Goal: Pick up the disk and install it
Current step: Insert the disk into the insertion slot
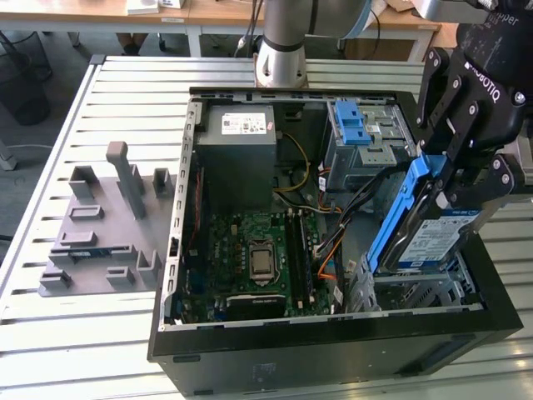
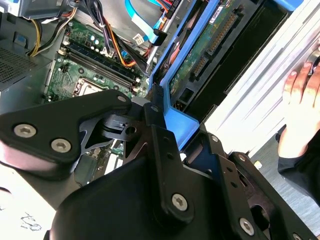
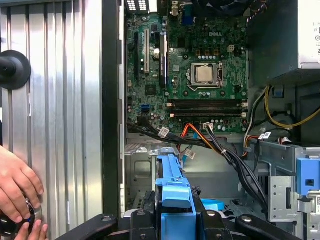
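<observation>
A slatted bench (image 1: 125, 92) carries the open computer case (image 1: 333, 354). In the exterior view we see the hand (image 1: 462, 187) clenched on the disk (image 1: 435, 237), which is tilted above the drive cage (image 1: 433, 289). In both wrist views its blue frame (image 3: 172, 192) hangs over the case. We judge the disk picked up but not yet seated.

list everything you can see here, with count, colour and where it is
table: 1, silver slatted, under everything
case: 1, black, open, on the table
motherboard: 1, green, in the case
power supply: 1, grey with a white sticker, rear of the case
bracket: 1, light blue, on the drive cage at the rear of the case, toward the exterior view's right
cables: several, black, orange and yellow, inside the case
fixture: 1, grey, on the table at the exterior view's left
disk: 1, silver with a blue frame, tilted over the case's bay at the exterior view's right
hand: at least 1, over the table beside the case
arm: 1, silver, behind the case
gripper: 1, black, shut on the disk
</observation>
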Robot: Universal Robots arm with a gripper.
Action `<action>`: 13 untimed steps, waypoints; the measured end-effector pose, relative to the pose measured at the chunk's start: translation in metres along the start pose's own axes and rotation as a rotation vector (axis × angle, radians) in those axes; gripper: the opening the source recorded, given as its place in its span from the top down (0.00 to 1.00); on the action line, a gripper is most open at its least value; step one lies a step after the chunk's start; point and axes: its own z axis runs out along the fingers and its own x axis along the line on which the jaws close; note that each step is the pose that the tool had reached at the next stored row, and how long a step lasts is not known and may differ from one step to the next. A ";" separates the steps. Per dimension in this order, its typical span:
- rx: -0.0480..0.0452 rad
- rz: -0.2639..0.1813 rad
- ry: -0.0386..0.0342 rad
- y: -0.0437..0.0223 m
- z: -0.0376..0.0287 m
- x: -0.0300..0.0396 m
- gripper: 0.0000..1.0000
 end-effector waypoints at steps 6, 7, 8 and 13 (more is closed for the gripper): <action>0.0000 0.000 0.0000 0.0000 0.0016 0.0000 0.64; 0.0000 0.000 0.0000 -0.0001 0.0018 0.0000 0.64; 0.0000 0.000 0.0000 0.0000 0.0020 0.0000 0.64; 0.0000 0.000 0.0000 -0.0001 0.0031 0.0000 0.64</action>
